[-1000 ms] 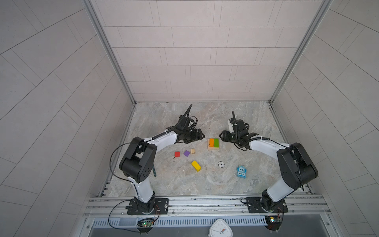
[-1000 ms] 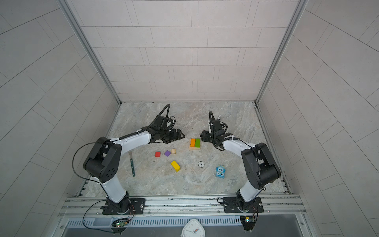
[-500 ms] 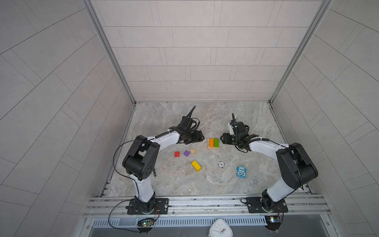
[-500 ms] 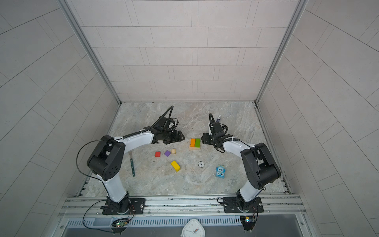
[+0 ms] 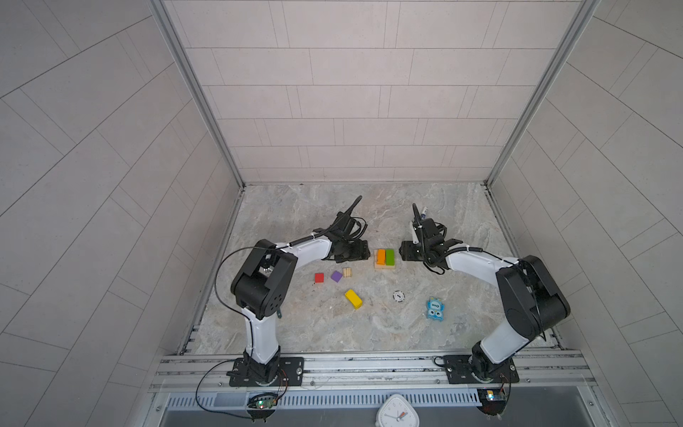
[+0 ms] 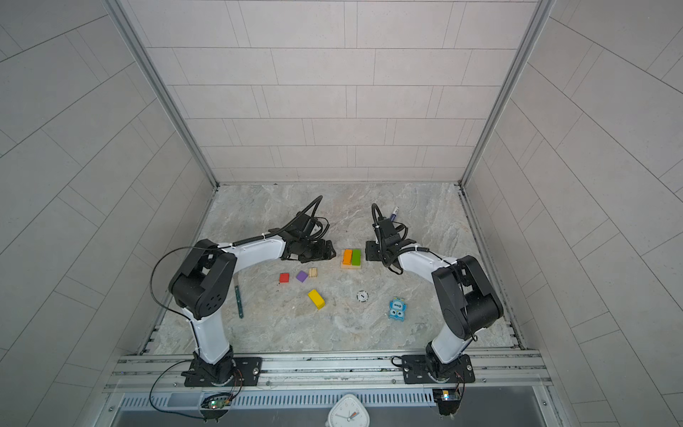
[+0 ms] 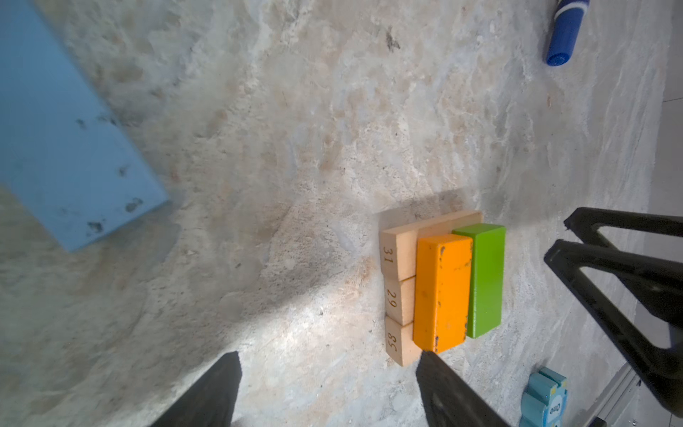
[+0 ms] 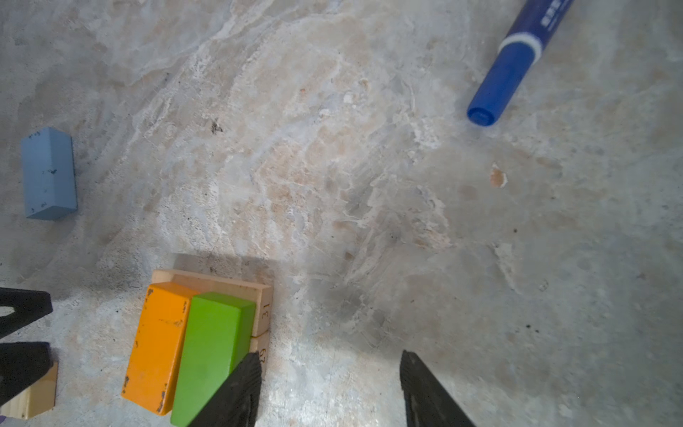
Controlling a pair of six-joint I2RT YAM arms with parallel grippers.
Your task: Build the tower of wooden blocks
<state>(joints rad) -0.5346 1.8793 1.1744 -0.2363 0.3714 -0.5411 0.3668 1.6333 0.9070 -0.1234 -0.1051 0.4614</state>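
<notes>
The right gripper, jaws half-open and empty, has widened slightly just beside the green block; the left gripper stands wide and empty, so placement appears complete, next block pending.

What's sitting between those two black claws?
The half-built tower: an orange block and green block on tan blocks. Both top views show it.

1. left arm: white link shells, black joint housings, holes drilled in the elbow cap; black cable looped alongside, white ties.
2. right arm: same white-and-black build, coiled black cable at the wrist.
3. base plates: black, silver screws.
4. left gripper fingers: black, tapered.
</notes>
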